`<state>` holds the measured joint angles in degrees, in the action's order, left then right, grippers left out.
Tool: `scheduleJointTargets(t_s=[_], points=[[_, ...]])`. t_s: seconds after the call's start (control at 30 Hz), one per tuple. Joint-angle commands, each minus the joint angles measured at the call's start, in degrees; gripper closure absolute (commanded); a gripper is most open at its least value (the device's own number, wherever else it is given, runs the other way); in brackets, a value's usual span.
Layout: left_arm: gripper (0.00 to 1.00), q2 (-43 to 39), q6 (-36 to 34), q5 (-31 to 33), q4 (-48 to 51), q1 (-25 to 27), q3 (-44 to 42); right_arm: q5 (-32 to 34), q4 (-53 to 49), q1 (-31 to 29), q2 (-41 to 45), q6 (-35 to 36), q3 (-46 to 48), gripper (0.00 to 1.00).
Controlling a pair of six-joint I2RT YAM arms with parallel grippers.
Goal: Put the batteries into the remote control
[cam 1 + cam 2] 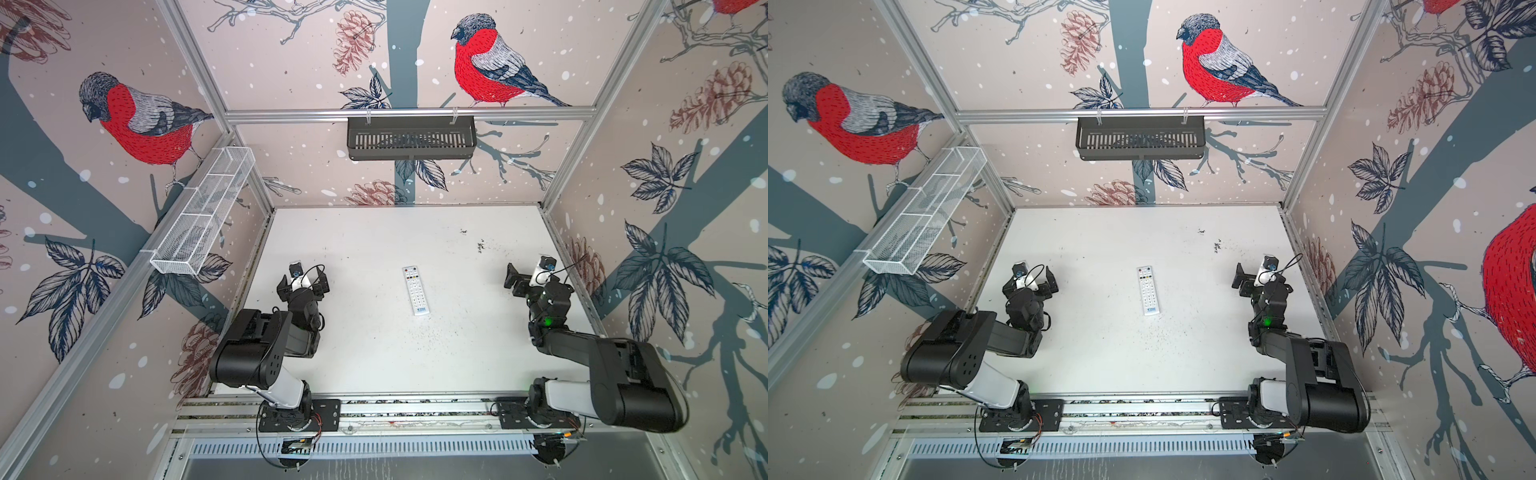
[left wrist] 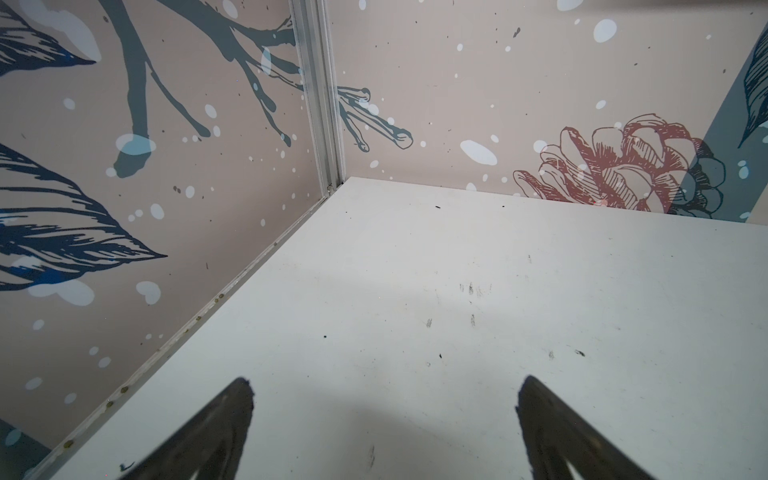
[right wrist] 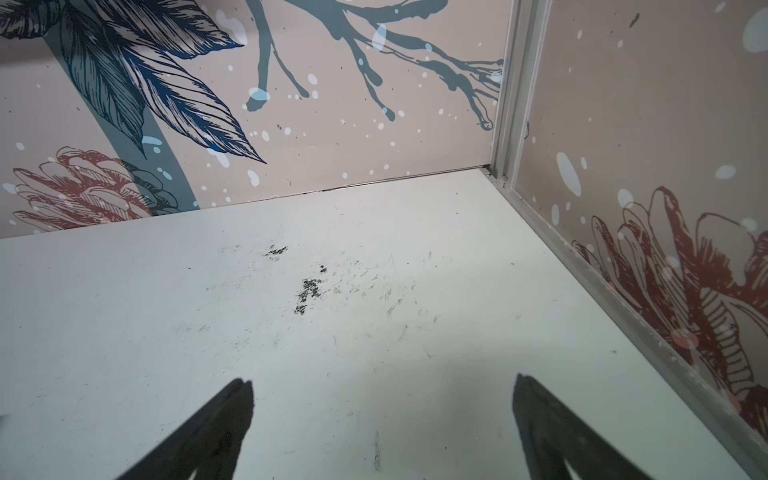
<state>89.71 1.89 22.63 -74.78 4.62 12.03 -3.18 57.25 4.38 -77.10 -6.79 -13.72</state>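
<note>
remote control, slim white buttoned bar, on scuffed table.

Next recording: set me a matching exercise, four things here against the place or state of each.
Things: 1 long slim white remote control; 2 black slatted basket; 3 white wire-mesh basket; 4 left gripper.
States: a hangs at the back; b open, empty; c lies buttons up on the white table; d hangs at the left side.
Pairs: 1c, 2a, 3d, 4b.

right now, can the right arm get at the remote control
Probably yes: the remote control lies alone in the middle of the table; the right gripper stands open off to its side, nothing between them.
</note>
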Motion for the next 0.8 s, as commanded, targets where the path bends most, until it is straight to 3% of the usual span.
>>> scheduleJointTargets(t_s=[0.0, 0.03, 0.13, 0.2, 0.3, 0.37, 0.4, 0.47, 0.53, 0.63, 0.77], points=[[0.02, -0.04, -0.04, 0.41, -3.35, 0.04, 0.17, -0.70, 1.83, -1.22, -2.36, 2.03, -1.84, 0.01], [0.01, 0.02, -0.04, 0.44, -3.34, 0.04, 0.18, -0.43, 1.67, -2.27, -3.10, 3.23, -2.33, 0.01], [0.02, 0.07, 0.01, 0.40, -3.35, 0.04, 0.18, 8.94, 2.45, -7.93, -5.27, 6.95, -3.05, 0.00], [0.01, 0.09, -0.04, 0.39, -3.29, 0.04, 0.18, 11.59, 2.21, -8.30, -5.93, 6.36, -3.56, 0.00], [0.02, 0.06, 0.01, 0.45, -3.38, 0.04, 0.20, 11.26, 4.04, -7.00, -6.83, 4.79, -2.54, 0.00], [0.02, 0.03, -0.11, 0.46, -3.35, 0.04, 0.18, 6.33, 19.40, -3.75, -10.85, 2.59, 2.88, 0.01], [0.02, 0.07, -0.03, 0.50, -3.35, 0.04, 0.18, 6.36, 19.77, -3.51, -10.64, 2.35, 2.85, 0.01], [0.02, 0.03, -0.12, 0.56, -3.34, 0.12, 0.17, 7.55, 9.82, -4.52, -8.48, 3.13, -0.11, 0.00], [0.01, 0.11, -0.13, 0.64, -3.31, 0.12, 0.24, 9.38, 16.53, -5.09, -9.89, 3.36, 2.06, 0.01], [0.01, 0.15, -0.22, 0.71, -3.03, 0.26, 0.40, 9.82, 10.52, -5.25, -8.47, 3.14, 0.25, 0.01], [0.02, 0.16, -0.37, 0.77, -3.20, 0.37, 0.40, 9.80, 11.03, -5.14, -8.72, 3.01, 0.23, 0.01]])
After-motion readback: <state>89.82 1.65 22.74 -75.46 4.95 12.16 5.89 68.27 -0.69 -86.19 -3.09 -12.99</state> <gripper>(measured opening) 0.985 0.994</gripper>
